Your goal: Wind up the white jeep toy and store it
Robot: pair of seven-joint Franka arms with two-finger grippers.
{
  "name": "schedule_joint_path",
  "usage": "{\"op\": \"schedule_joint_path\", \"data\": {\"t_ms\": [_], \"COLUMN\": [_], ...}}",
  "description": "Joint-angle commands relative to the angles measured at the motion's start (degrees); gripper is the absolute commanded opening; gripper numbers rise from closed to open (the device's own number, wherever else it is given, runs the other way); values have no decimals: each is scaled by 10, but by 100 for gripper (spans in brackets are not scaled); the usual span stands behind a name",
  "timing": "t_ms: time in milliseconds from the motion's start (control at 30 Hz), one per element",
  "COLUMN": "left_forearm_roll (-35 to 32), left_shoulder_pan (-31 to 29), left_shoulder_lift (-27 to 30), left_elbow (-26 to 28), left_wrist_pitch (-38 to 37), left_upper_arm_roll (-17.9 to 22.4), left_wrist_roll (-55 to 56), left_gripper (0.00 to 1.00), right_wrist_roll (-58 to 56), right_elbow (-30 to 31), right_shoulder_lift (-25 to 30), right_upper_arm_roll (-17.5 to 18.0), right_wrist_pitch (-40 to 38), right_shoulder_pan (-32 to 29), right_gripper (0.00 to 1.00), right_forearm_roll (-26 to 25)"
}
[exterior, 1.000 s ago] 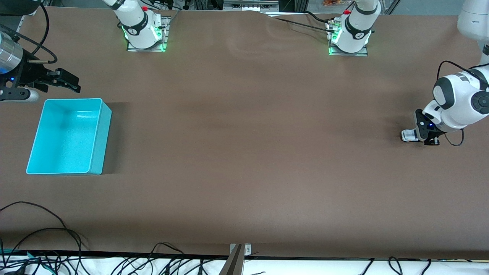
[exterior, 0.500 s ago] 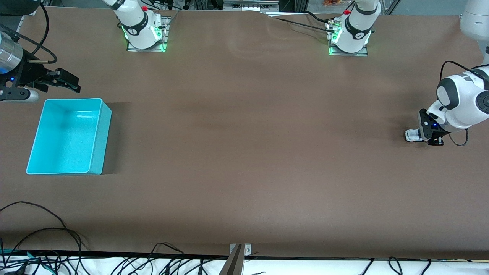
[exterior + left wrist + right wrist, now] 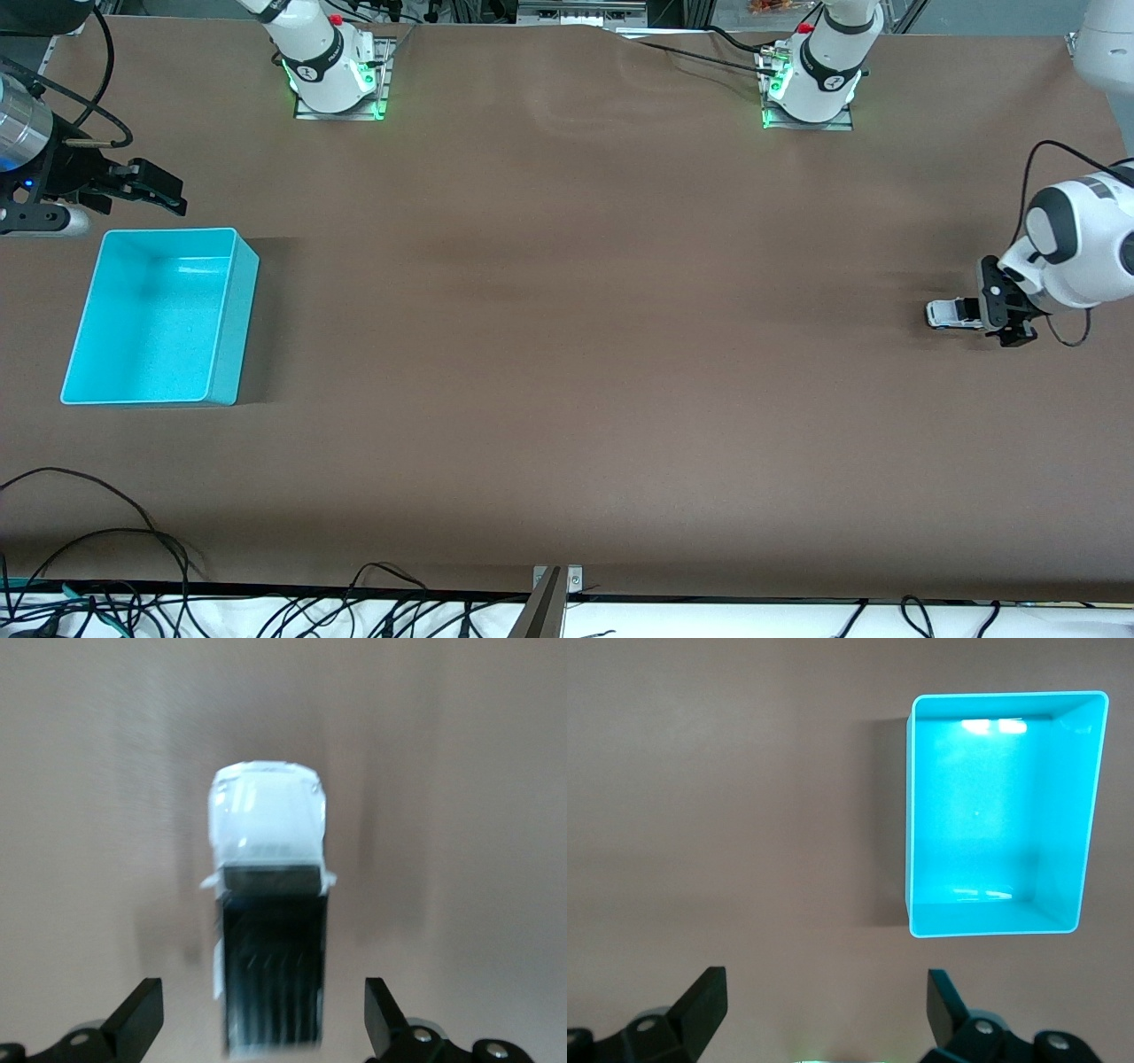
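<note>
Front view, largest item first. Brown table (image 3: 567,354), filling nearly the whole frame. Cyan bin (image 3: 226,310), left-centre of frame, at the right arm's end of the table, nothing inside. Right gripper (image 3: 151,189), upper left of frame, just above the bin's upper edge, waiting; jaws spread wide, holding nothing, bin (image 3: 917,815) seen at upper right in the right wrist view. Left gripper (image 3: 1005,312), right edge of frame, mid-height, low at the table; jaws spread, straddling the toy's rear without touching. White jeep toy (image 3: 952,314) (image 3: 268,904), on the table, black roof, hood pointing toward the bin's end.
</note>
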State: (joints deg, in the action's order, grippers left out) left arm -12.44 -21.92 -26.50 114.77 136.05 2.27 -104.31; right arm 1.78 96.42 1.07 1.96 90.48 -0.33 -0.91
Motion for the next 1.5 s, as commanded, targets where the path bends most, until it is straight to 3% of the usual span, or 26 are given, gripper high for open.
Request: {"op": "schedule_joint_path", "data": {"t_ms": [0, 333, 700, 1200, 1467], "left_forearm_roll": [0, 94, 95, 95, 87], "left_shoulder_pan": [14, 44, 112, 167, 172], "left_shoulder_lift": [12, 33, 83, 139, 147], "left_elbow": [-46, -79, -81, -93, -111], "left_wrist_pitch": [-75, -123, -188, -273, -308], "left_upper_arm_roll": [-4, -3, -3, -4, -40], "left_wrist_roll": [-8, 15, 230, 398, 466], "left_gripper": [100, 100, 100, 100, 100], "right_wrist_roll": [-4, -5, -4, -4, -4], "right_elbow": [-7, -7, -7, -7, -7], "right_shoulder_lift": [-2, -2, -1, -2, -1], "right_upper_arm_roll": [0, 0, 0, 0, 0], "right_wrist_pitch": [-8, -8, -8, -8, -8], "right_shoulder_pan": [-3, -2, -2, -2, -2], "right_gripper": [100, 100, 100, 100, 100], "right_forearm_roll": [6, 6, 6, 6, 6]}}
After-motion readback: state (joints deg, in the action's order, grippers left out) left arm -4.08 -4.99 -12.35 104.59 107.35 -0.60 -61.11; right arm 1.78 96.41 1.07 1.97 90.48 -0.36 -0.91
